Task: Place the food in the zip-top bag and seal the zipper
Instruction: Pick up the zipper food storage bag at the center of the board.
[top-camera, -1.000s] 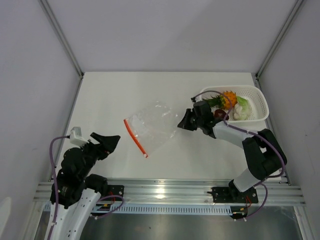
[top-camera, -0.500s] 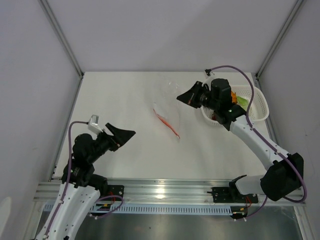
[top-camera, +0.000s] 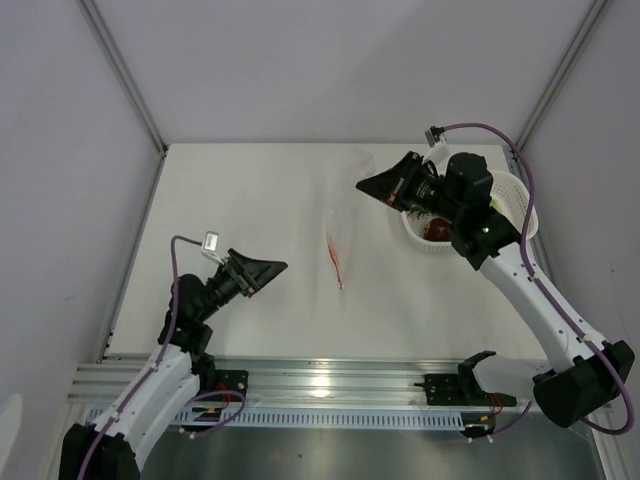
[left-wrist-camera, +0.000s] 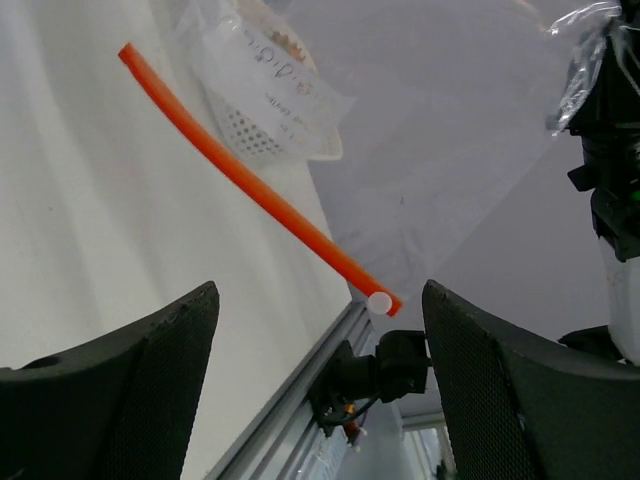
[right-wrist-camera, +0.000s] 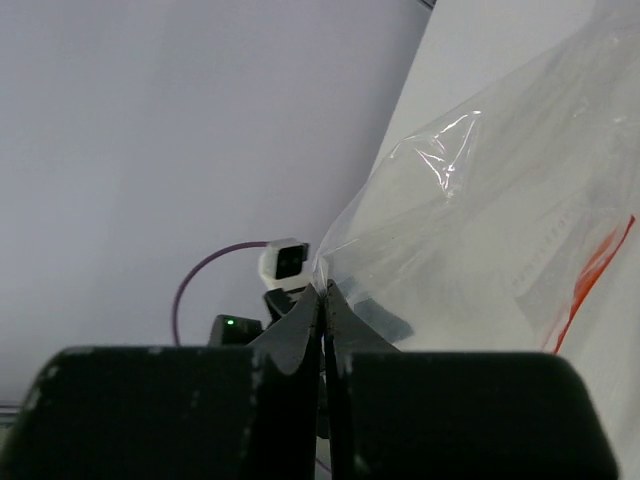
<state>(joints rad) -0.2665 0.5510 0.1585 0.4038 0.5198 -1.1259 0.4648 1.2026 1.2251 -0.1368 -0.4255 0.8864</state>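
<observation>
My right gripper is shut on one corner of the clear zip-top bag and holds it up above the table; the pinch shows in the right wrist view. The bag hangs down, its red-orange zipper at the low end. My left gripper is open, left of the zipper and apart from it. In the left wrist view the zipper runs diagonally ahead of the open gripper. The food lies in the white basket, mostly hidden by the right arm; a dark red fruit shows.
The white perforated basket stands at the back right, under the right arm, and shows through the bag in the left wrist view. Grey walls close in the table on three sides. An aluminium rail runs along the near edge.
The right gripper has lifted the bag off the table, up and toward the back right, so it now hangs with the zipper low. The left arm has reached forward toward it.
</observation>
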